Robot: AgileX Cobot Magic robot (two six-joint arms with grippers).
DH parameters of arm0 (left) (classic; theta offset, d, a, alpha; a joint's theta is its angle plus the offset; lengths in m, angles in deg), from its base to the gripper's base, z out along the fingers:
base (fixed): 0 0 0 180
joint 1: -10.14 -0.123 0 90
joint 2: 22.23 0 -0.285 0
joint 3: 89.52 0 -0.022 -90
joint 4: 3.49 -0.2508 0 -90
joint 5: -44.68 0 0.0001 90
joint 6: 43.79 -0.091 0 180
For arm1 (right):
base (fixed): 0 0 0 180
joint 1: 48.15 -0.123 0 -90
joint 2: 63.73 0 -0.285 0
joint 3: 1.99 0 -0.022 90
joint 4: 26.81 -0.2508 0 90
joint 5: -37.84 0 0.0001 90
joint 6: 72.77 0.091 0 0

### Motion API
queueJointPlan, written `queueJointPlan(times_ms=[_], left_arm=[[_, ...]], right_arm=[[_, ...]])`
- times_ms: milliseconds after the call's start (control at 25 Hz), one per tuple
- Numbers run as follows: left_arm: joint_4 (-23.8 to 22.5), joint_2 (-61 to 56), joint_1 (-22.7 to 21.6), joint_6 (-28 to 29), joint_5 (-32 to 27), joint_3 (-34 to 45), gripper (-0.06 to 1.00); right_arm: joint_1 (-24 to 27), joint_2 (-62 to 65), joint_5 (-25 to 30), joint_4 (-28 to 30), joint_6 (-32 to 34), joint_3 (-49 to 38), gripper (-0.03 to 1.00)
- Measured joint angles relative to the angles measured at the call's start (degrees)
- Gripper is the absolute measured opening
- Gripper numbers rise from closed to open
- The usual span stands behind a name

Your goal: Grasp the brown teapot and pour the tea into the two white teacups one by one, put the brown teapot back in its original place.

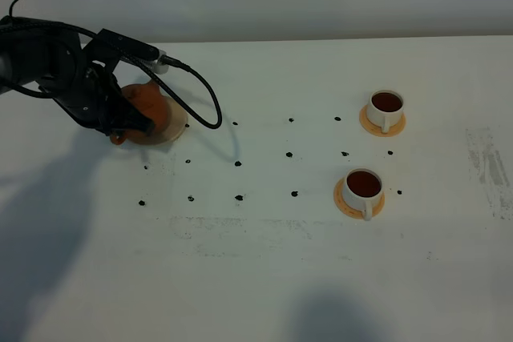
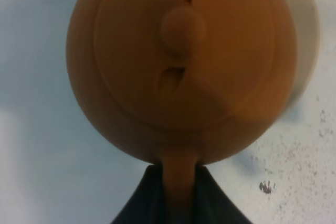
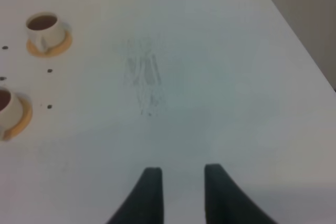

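White table [image 1: 264,278]: we find the left gripper [image 1: 132,122] clamped on the brown teapot [image 1: 151,106] handle, upper left; right gripper [image 3: 178,192] jaws apart.

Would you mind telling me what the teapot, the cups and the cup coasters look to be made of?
The brown teapot looks like unglazed clay: matte reddish-brown. The two white teacups seem glazed ceramic: smooth, plain white. Their orange coasters are thin flat discs, possibly cork or wood; unclear.

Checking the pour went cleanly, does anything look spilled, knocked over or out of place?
Nothing stands out. Both white teacups stand upright on their orange coasters, holding dark tea, with no puddle visible around them. The brown teapot is at its beige coaster, with the left gripper at its handle.
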Motion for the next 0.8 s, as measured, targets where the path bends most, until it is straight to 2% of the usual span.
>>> queueJointPlan(times_ms=[320, 600, 800], left_arm=[[1.1, 0.0, 0.0, 0.4, -0.3, 0.0, 0.12], [1.2, -1.1, 0.0, 1.4, -1.5, 0.0, 0.4], [1.2, -3.7, 0.0, 1.6, -2.9, 0.0, 0.47]], right_arm=[[0.0, 0.0, 0.0, 0.0, 0.0, 0.0, 0.22], [0.0, 0.0, 0.0, 0.0, 0.0, 0.0, 0.22], [0.0, 0.0, 0.0, 0.0, 0.0, 0.0, 0.22]])
